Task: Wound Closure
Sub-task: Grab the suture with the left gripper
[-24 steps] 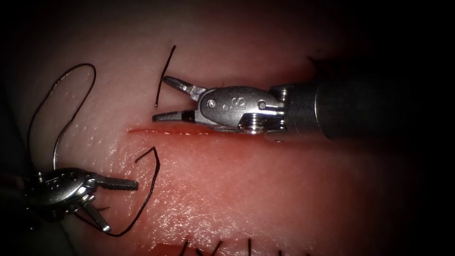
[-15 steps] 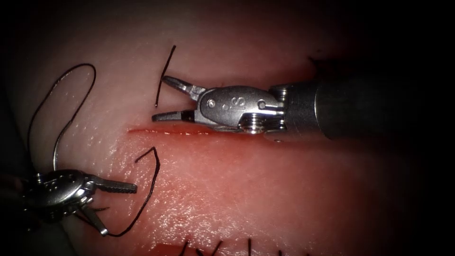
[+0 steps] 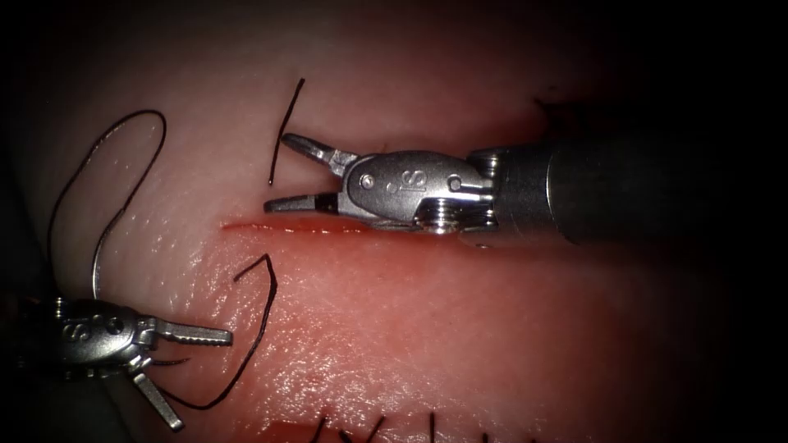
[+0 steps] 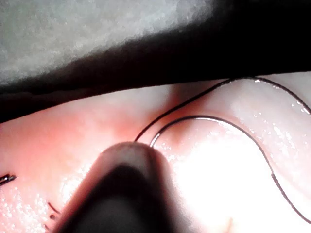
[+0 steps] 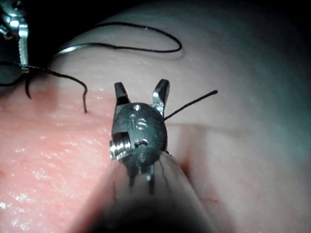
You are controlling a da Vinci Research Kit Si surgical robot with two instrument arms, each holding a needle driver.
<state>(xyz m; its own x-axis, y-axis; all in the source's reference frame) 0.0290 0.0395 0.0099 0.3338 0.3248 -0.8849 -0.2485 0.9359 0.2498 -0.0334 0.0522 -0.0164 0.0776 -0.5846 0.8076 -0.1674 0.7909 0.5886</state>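
The right tool (image 3: 275, 174) hung with jaws spread and empty just above the cut (image 3: 287, 227), while the left tool (image 3: 201, 377), also spread and empty, sat beside the needle (image 3: 100, 246) lying on the tissue (image 3: 460, 320) with its thread (image 3: 254, 344).

A horizontal cut (image 3: 287, 227) is seen in the pale tissue (image 3: 460, 328), wet with red fluid (image 3: 345, 246). Dark thread (image 3: 254, 344) is looped across it; the needle's (image 3: 97, 262) curve lies at left.

Dark blurred shaft of left tool (image 4: 121, 194): jaws hidden behind it | thin black thread (image 3: 246, 361): tail lost under left tool | needle: indistinguishable.
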